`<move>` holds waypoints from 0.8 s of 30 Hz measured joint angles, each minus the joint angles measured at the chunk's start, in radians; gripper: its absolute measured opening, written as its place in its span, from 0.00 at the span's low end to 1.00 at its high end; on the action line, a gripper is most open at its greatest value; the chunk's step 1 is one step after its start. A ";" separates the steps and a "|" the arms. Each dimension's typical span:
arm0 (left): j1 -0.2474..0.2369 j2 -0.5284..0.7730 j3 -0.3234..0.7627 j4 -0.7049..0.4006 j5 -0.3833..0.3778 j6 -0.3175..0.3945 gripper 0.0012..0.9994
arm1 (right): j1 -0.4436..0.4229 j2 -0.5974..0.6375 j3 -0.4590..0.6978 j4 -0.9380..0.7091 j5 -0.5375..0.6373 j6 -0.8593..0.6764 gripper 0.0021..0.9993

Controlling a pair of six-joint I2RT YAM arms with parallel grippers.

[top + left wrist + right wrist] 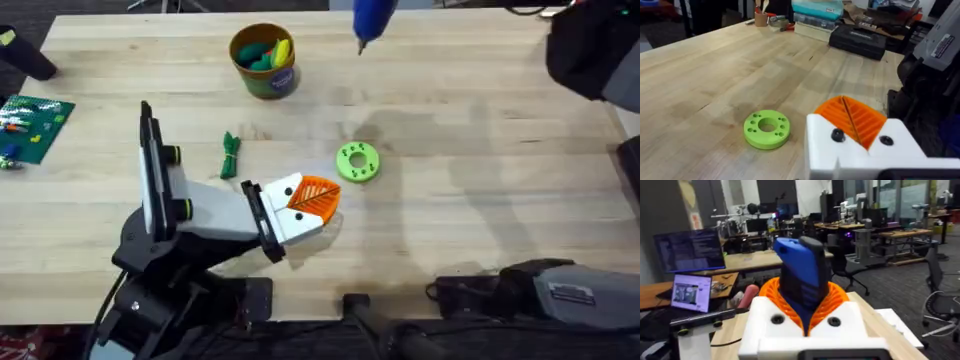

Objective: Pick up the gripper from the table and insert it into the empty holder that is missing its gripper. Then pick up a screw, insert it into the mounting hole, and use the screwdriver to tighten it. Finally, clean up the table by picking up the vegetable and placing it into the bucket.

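The blue screwdriver [372, 18] hangs over the table's far edge, tip down, and my right gripper [805, 311] is shut on its body [801, 267]. My left gripper [316, 199] is low over the table's middle front, its orange pads pressed together and holding nothing. Close beyond it lies a lime green ring with holes [357, 162] [767, 129]. To the left of that gripper lies the dark green vegetable [231, 155]. At the back stands the bucket [266, 82] with toy pieces in it. The loose gripper, holder and screw are out of view.
A green studded plate [36, 126] lies at the left edge, with a black object [27, 57] behind it. The right arm's dark bulk [590, 40] fills the back right corner. Its base [935, 75] stands at the table's front right edge.
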 joint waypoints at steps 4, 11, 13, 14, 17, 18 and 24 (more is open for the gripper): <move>0.000 0.000 0.000 0.000 0.000 0.000 0.01 | 0.030 0.000 -0.015 0.007 -0.009 -0.020 0.03; 0.000 0.000 0.000 0.000 0.000 0.000 0.01 | 0.037 0.003 -0.058 0.071 -0.012 -0.029 0.03; 0.000 0.000 0.000 0.000 0.000 0.000 0.01 | 0.044 0.003 -0.062 0.077 -0.012 -0.031 0.03; 0.000 0.000 0.000 0.000 0.000 0.000 0.01 | 0.050 0.003 -0.063 0.076 -0.012 -0.031 0.03; 0.000 0.000 0.000 0.000 0.000 0.000 0.01 | 0.064 0.003 -0.067 0.076 -0.012 -0.031 0.03; 0.000 0.000 0.000 0.000 0.000 0.000 0.01 | 0.067 0.003 -0.067 0.076 -0.012 -0.031 0.03; 0.000 0.000 0.000 0.000 0.000 0.000 0.01 | 0.081 0.018 -0.081 0.146 -0.012 -0.031 0.03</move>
